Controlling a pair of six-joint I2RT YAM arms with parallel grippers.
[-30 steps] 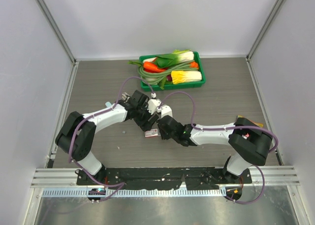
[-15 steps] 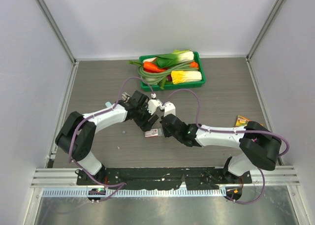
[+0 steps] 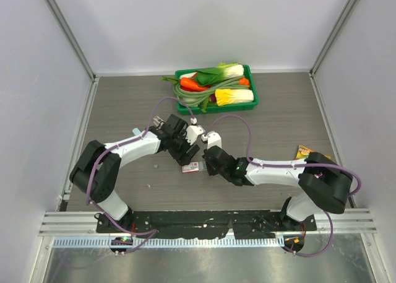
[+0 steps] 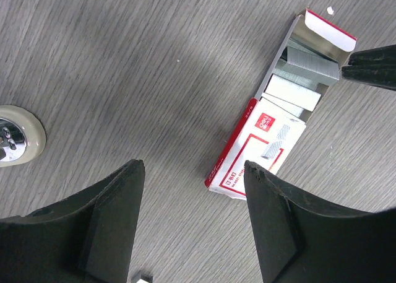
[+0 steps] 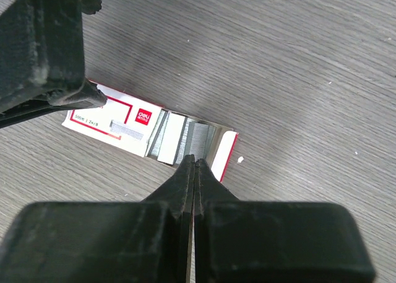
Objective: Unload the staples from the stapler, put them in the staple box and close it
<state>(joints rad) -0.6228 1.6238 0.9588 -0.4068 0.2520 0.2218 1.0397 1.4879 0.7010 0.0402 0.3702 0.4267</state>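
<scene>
The right end effector (image 5: pixel 193 164) is closed, its tips pressed together at the open end of the box (image 4: pixel 260 147), right against the grey staples (image 4: pixel 303 78) lying in the tray; whether a thin strip is pinched between the tips cannot be told. The left end effector (image 4: pixel 193 168) is held open above the closed end of the box, with nothing gripped and the box not clamped. The stapler is not held by either arm. Only a pale-blue sliver (image 3: pixel 135 132) is seen beside the left forearm in the top view, and it is judged, not known, to be the stapler. The main risk is judged to lie with the box, which looks light and rests loose on the bench (image 4: pixel 124 60). It could be pushed or spun by the closed tips if they are driven further in, and the strips could be spilled from the tray. If a strip is pinched, it could be snapped or dropped short of the tray when released. The open left fingers could also catch the box if lowered carelessly. Staples from the stapler could be mixed up with boxed ones, so that an unfinished unload might go unnoticed.
</scene>
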